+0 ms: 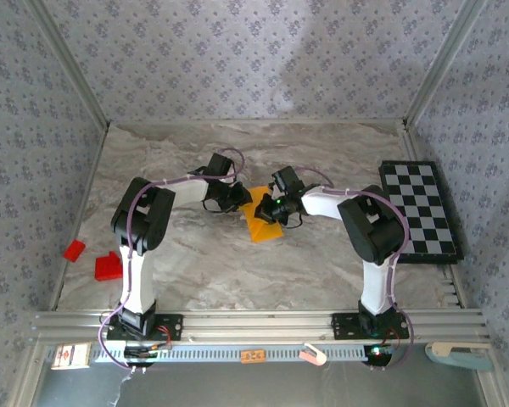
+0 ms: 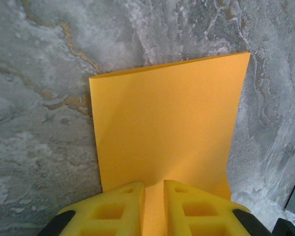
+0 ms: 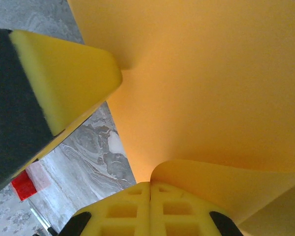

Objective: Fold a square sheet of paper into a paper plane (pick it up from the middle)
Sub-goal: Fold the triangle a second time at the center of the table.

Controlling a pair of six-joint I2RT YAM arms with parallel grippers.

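The orange-yellow square sheet of paper lies on the marble table under both grippers near the middle. My left gripper presses down near one edge. In the left wrist view the sheet shows through the narrow slit between the yellow fingers of my left gripper and spreads away over the table. My right gripper is shut on a curled edge of the sheet, with the fingers of my right gripper pressed together. One left finger shows in the right wrist view, puckering the paper.
A black-and-white checkerboard lies at the right edge of the table. Two red blocks sit at the left, and one red block shows in the right wrist view. Patterned walls close in three sides.
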